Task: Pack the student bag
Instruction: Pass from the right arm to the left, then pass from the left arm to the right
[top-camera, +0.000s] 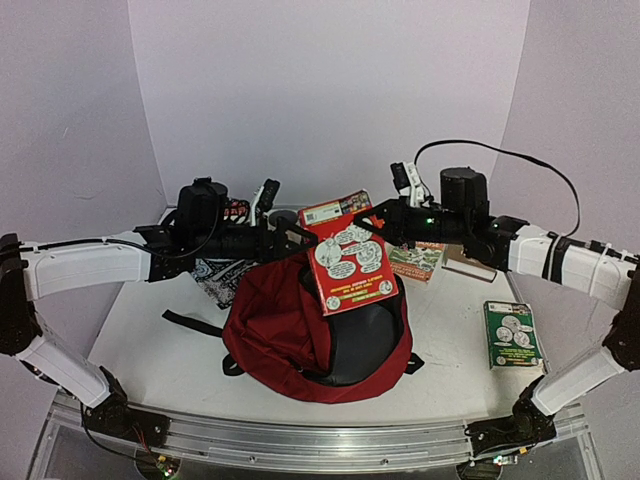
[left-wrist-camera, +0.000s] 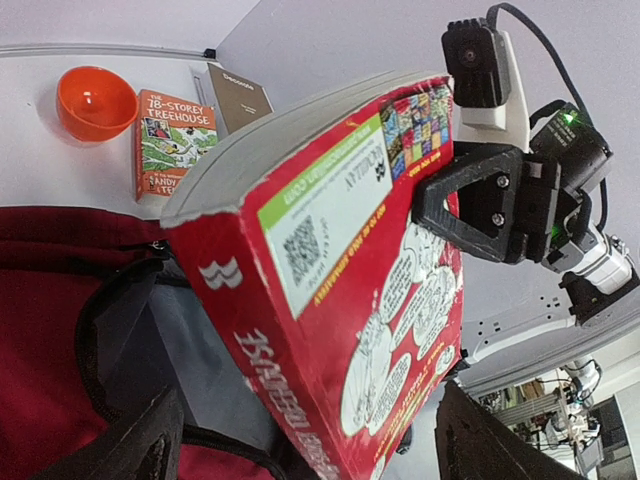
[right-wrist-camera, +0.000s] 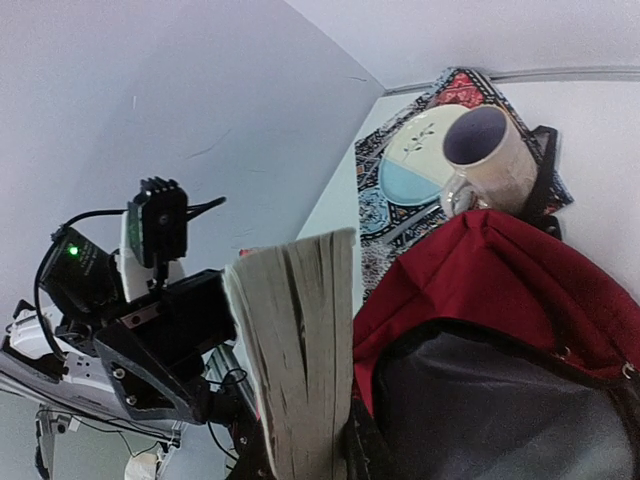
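Orange bowl (left-wrist-camera: 95, 100) seen by L wrist cam only. Red book (top-camera: 348, 255) clamped in R gripper (top-camera: 380, 220); L gripper (top-camera: 295, 238) wide; student bag (top-camera: 275, 320) beneath.

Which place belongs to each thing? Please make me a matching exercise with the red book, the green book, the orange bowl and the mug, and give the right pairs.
Things
1. red book
2. green book
3. orange bowl
4. mug

Places
A. on the patterned cloth, beside the plate
B. flat on the table near the right arm, apart from the student bag
C. in the air over the open student bag, held by the right gripper
D. on the table next to the Treehouse book

Pairs: 1-C, 2-B, 3-D, 4-A
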